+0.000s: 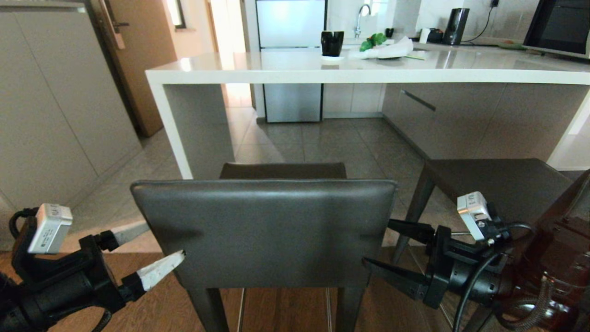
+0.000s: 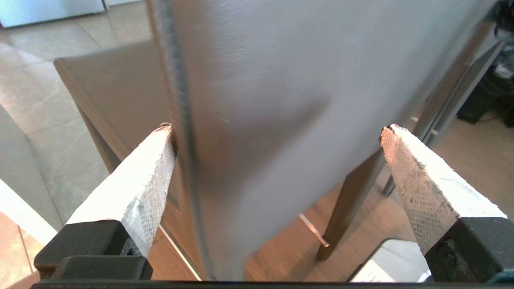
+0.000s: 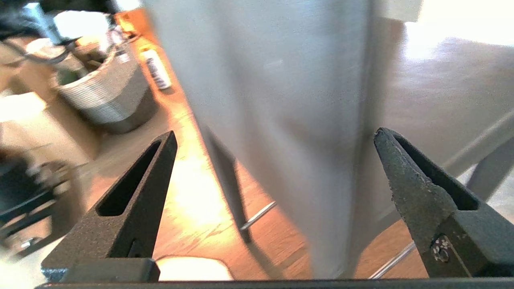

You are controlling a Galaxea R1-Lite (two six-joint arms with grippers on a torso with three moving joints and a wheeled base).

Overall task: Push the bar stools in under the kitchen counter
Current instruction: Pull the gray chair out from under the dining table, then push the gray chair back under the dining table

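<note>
pincers first: the left gripper [image 1: 159, 249] stands spread wide at the left edge of the near bar stool's backrest [image 1: 265, 230], one white-taped finger [image 2: 136, 188] on each side of that edge, clamping nothing. the right gripper [image 1: 385, 244] is likewise released, its dark fingers [image 3: 417, 188] straddling the backrest's right edge. this stool sits just short of the kitchen counter [image 1: 368, 74], its seat pointing under the white slab. the second bar stool [image 1: 498, 182] stands to the right, nearer the counter.
</note>
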